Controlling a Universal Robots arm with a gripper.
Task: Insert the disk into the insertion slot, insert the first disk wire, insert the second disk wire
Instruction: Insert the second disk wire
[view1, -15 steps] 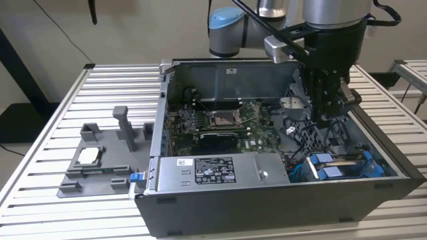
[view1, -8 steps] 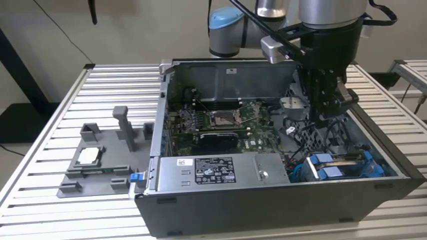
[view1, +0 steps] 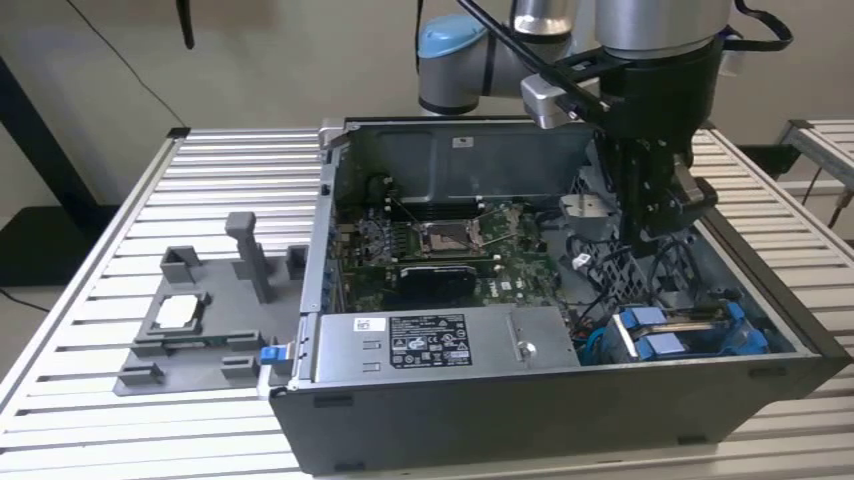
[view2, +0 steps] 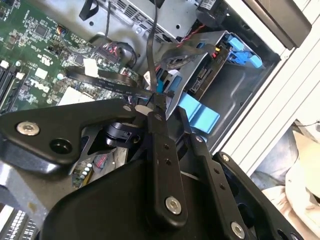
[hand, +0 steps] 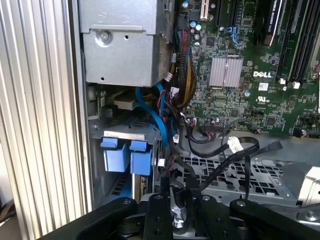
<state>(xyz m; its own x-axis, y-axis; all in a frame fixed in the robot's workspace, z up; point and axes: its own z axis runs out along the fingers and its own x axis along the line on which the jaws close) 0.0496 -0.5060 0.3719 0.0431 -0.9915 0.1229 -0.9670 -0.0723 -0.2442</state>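
One disk (view1: 674, 335) sits in the insertion slot (view2: 210, 40), in the corner of the computer case (view1: 534, 410) toward the exterior view's right, with its blue tabs showing. Just beyond it the gripper (view1: 650, 240) hangs inside the case, its fingers (view2: 161, 145) part open around a thin black wire (view2: 151, 45). The case stands on a slatted worktop (view1: 80, 300) beside a grey fixture tray (view1: 187, 345).
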